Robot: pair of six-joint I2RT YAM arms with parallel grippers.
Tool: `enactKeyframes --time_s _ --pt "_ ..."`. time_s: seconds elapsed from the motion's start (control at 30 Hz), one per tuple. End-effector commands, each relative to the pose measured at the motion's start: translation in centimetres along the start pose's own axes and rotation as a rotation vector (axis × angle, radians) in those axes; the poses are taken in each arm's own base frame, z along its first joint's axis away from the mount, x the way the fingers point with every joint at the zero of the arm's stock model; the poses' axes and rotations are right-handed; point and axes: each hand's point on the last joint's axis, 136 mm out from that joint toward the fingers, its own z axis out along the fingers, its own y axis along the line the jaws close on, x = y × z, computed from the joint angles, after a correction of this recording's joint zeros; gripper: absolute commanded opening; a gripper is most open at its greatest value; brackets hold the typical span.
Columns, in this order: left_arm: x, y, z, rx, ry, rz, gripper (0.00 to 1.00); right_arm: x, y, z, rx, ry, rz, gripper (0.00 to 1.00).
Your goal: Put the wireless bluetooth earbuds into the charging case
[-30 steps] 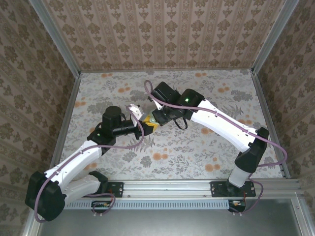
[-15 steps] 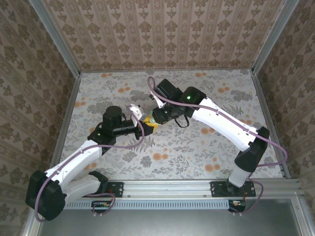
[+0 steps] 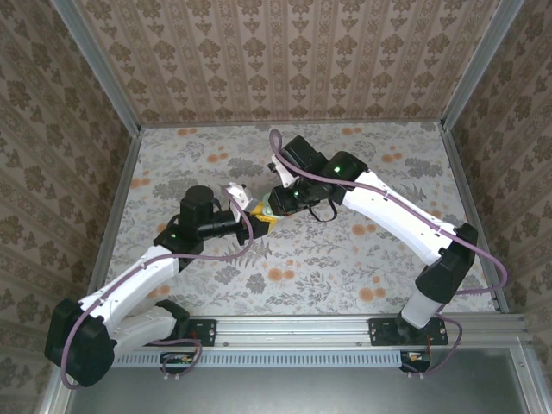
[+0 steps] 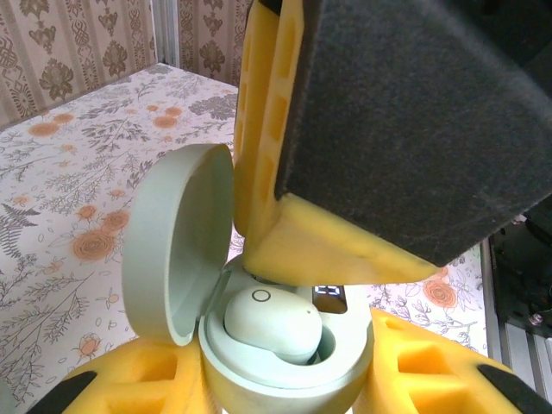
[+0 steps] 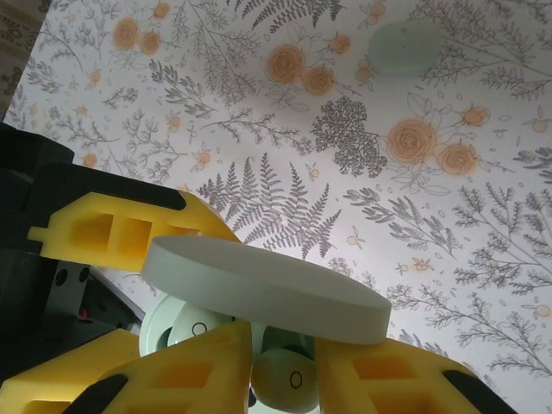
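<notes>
The pale green charging case [image 4: 285, 366] is gripped low down by my left gripper [image 4: 285, 388], which is shut on its body. Its lid [image 4: 172, 250] stands open to the left. One earbud [image 4: 272, 323] lies in the case's near slot. My right gripper [image 5: 285, 371] reaches in from above, one yellow finger [image 4: 302, 233] covering the other slot. In the right wrist view a second earbud [image 5: 289, 381] sits between its fingers, now loose, under the lid's edge [image 5: 259, 289]. From above, both grippers [image 3: 267, 211] meet at the table's middle.
The case is held above a floral tablecloth [image 3: 345, 259] inside patterned walls with metal rails [image 3: 116, 198]. A blurred pale green round patch [image 5: 405, 47] shows on the cloth beyond the case. Open cloth lies on all sides of the arms.
The right arm's wrist has shifted a little up and to the right while its fingertips stayed at the case. The left arm has not moved.
</notes>
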Motion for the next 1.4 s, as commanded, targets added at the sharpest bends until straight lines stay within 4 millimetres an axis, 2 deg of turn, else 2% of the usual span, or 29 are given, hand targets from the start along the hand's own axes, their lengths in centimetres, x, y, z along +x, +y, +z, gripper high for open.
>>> enactKeyframes --time_s 0.0,0.17,0.3,0.5,0.87,0.93,1.1,1.27,1.37 --pt "-3.0 -0.6 -0.3 0.023 -0.083 0.060 0.03 0.1 0.6 -0.9 -0.062 -0.010 0.045 0.26" --pt "-3.0 -0.6 -0.3 0.027 -0.087 0.060 0.03 -1.0 1.4 -2.5 -0.128 -0.076 0.067 0.29" --pt "-3.1 -0.7 -0.3 0.033 -0.094 0.063 0.03 -1.8 1.1 -3.8 -0.150 -0.146 0.092 0.30" --pt "-3.1 -0.9 -0.4 0.042 -0.107 0.066 0.03 -2.2 -0.1 -4.7 -0.158 -0.199 0.151 0.30" --pt "-3.7 -1.2 -0.6 0.055 -0.137 0.070 0.03 -2.7 -1.0 -6.0 -0.224 -0.274 0.237 0.32" --pt "-3.9 -1.3 -0.5 0.062 -0.141 0.069 0.03 -2.8 -1.0 -7.1 -0.259 -0.304 0.249 0.32" --pt "-4.2 -1.3 -0.6 0.061 -0.154 0.062 0.03 -3.0 -0.7 -7.5 -0.305 -0.317 0.260 0.32" --pt "-4.6 -1.0 -0.8 0.058 -0.180 0.044 0.03 -3.0 -1.8 -8.3 -0.301 -0.357 0.301 0.33" --pt "-4.9 -0.9 -1.0 0.058 -0.197 0.036 0.03 -3.1 -2.2 -8.4 -0.331 -0.373 0.337 0.37"
